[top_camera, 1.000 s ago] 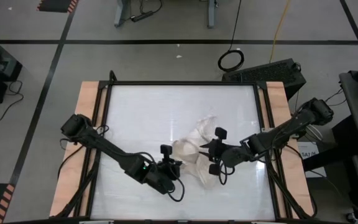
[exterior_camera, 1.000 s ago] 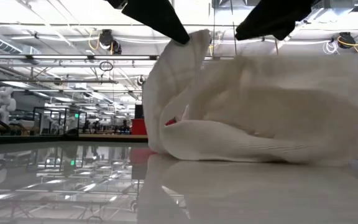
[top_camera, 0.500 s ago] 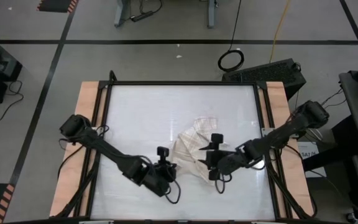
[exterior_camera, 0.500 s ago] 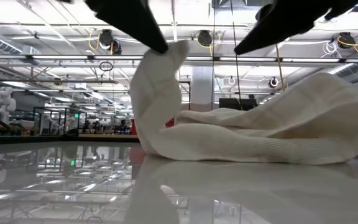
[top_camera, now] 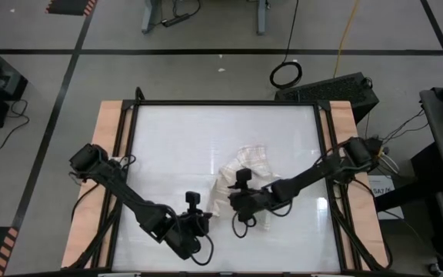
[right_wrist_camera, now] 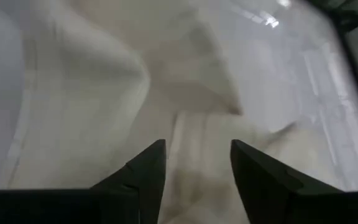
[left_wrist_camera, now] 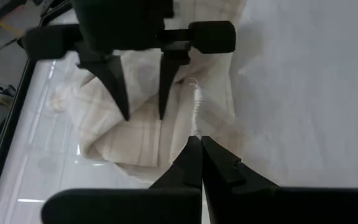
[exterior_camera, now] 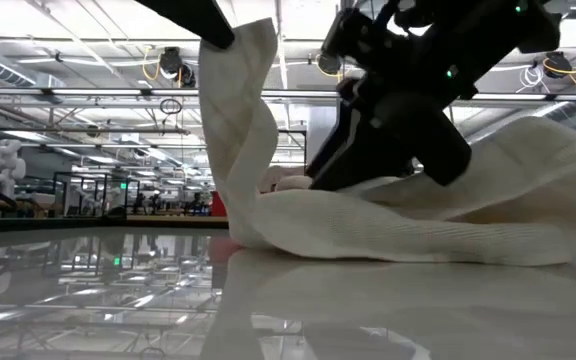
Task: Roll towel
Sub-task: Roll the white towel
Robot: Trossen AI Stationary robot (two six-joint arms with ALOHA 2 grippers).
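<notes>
The towel (top_camera: 244,173) lies crumpled just right of the middle of the table (top_camera: 168,138). The left gripper (left_wrist_camera: 199,144) pinches its edge and holds it up. The right gripper (right_wrist_camera: 197,155) hangs over it, fingers spread.

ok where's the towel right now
In the high view the towel lies crumpled just right of the table's centre, between the two grippers; the left gripper pinches one edge and lifts it, the open right gripper hovers above.

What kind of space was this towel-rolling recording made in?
Probably a large robotics lab or industrial hall: the low view shows exposed ceiling trusses and railings, and the high view shows floor tape lines and cables around the work table.
</notes>
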